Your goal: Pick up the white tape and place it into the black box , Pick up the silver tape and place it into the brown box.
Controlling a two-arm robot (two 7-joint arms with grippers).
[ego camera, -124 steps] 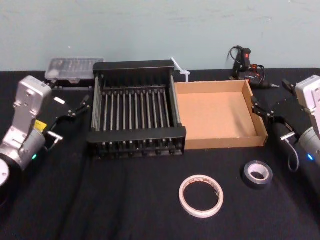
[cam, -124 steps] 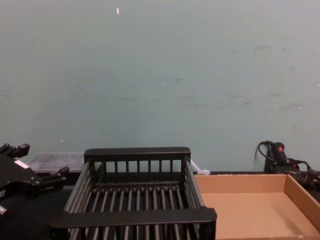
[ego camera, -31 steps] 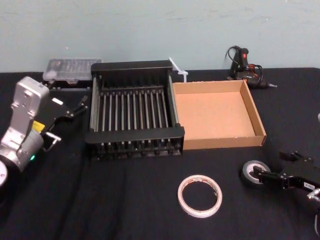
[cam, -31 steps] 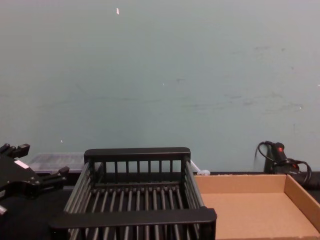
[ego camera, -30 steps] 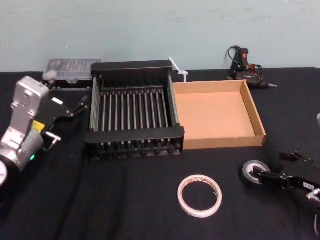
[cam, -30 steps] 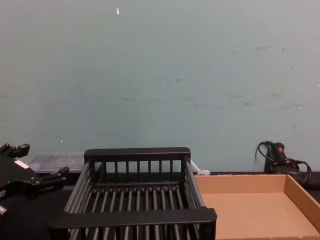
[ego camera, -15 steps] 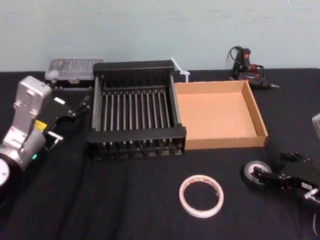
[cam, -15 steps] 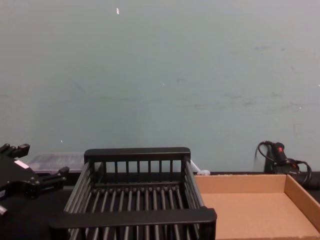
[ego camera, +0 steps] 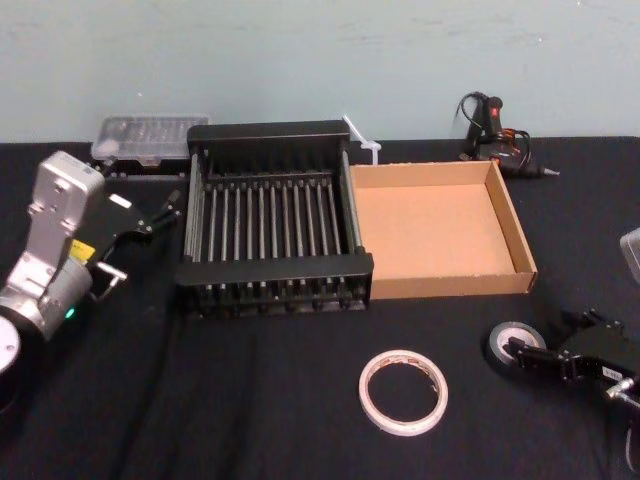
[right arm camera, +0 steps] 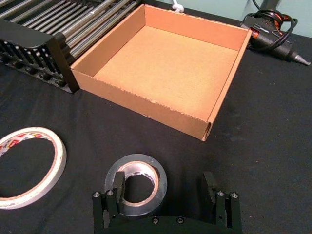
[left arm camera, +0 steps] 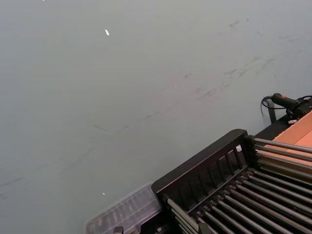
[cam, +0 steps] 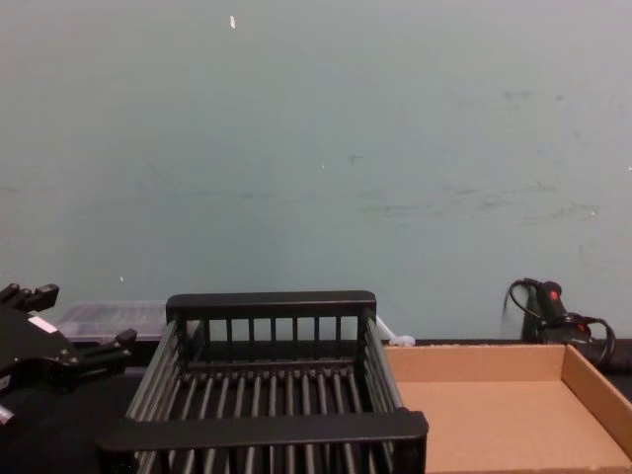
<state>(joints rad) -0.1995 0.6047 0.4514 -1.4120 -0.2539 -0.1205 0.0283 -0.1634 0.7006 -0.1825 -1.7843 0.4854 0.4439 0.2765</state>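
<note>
silver tape at one right jaw (both spread).

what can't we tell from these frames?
Right gripper vs silver tape: jaws open, one finger over the roll's core; the right wrist view can't settle contact or height.
White tape: cut by the right wrist view's edge; core print too small to read.
Clear case left of the black box: contents too small in the head view.
Left gripper parked left of the black box.

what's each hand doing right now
Left hand: open, empty, beside the black crate.
Right hand: open, down at the grey tape roll, not gripping it.
</note>
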